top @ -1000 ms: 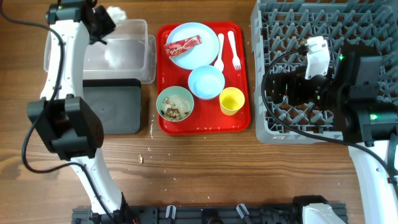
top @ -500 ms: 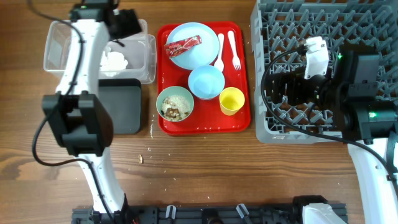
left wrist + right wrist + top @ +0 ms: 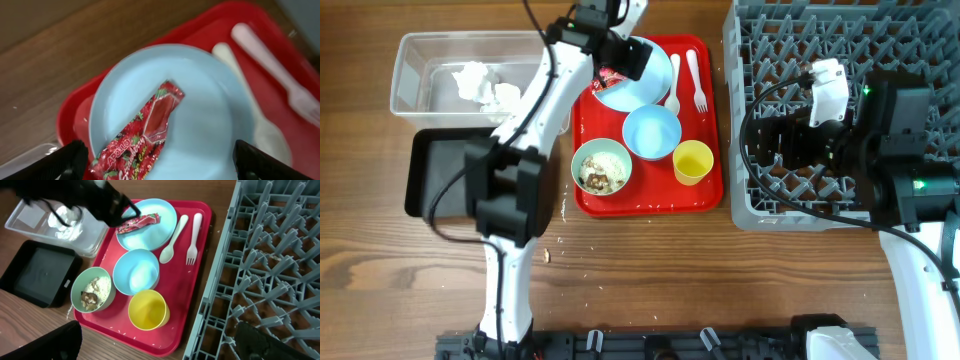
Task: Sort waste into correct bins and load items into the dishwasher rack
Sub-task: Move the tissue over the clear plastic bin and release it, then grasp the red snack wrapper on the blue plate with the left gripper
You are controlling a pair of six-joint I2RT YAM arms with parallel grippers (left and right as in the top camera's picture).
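Observation:
My left gripper (image 3: pixel 626 58) is open and empty, hovering over the pale blue plate (image 3: pixel 645 88) on the red serving tray. The red snack wrapper (image 3: pixel 145 131) lies on the plate (image 3: pixel 205 115), between and just ahead of my left fingertips (image 3: pixel 162 161). White tissue (image 3: pixel 473 80) lies in the clear tub (image 3: pixel 415 45). The black tray (image 3: pixel 445 178) stands in front of the tub. A bowl of food scraps (image 3: pixel 601 166), an empty bowl (image 3: pixel 651 132), the yellow cup (image 3: pixel 692 162), spoon (image 3: pixel 675 82) and fork (image 3: pixel 696 82) sit on the tray. My right gripper (image 3: pixel 765 140) is open and empty over the grey rack (image 3: pixel 840 40).
The red serving tray (image 3: pixel 710 195) lies between the bins and the rack. Small crumbs (image 3: pixel 546 254) lie on the wooden table in front of it. In the right wrist view the cup (image 3: pixel 147 310) is just beyond my open fingers (image 3: pixel 155 342), beside the rack's edge (image 3: pixel 220 280).
My left gripper let the tissue go into the clear tub, then swung right to over the plate and wrapper. The right arm has not moved.

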